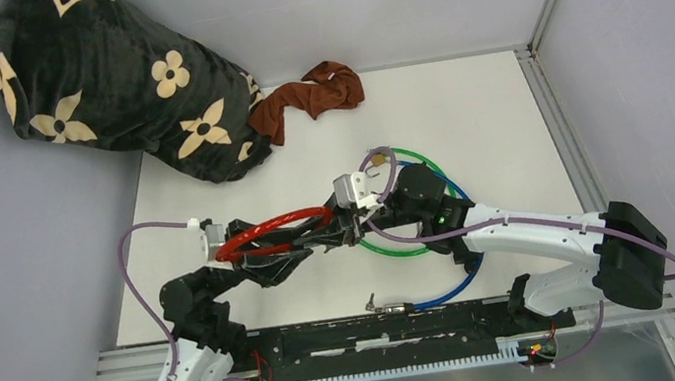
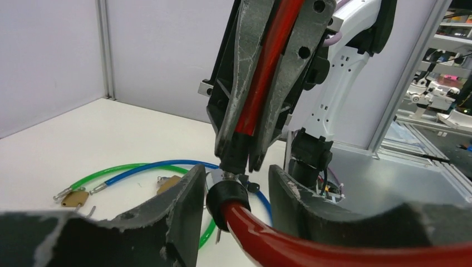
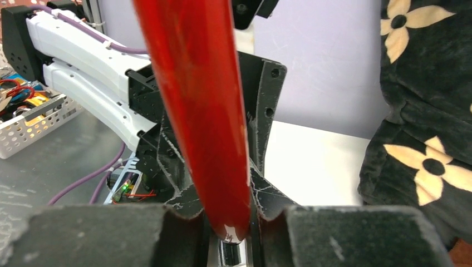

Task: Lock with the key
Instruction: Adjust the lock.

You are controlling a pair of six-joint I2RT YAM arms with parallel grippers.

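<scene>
Right fingers clamp the red cable, I judge to steady it, while my left fingers straddle its black collar, not yet gripping.

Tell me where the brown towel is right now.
In the top view, the brown towel lies at the table's far edge, right beside the black floral blanket.

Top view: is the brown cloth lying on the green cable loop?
No, the brown cloth lies beside the flowered bag at the far edge, apart from the green cable loop.
</scene>
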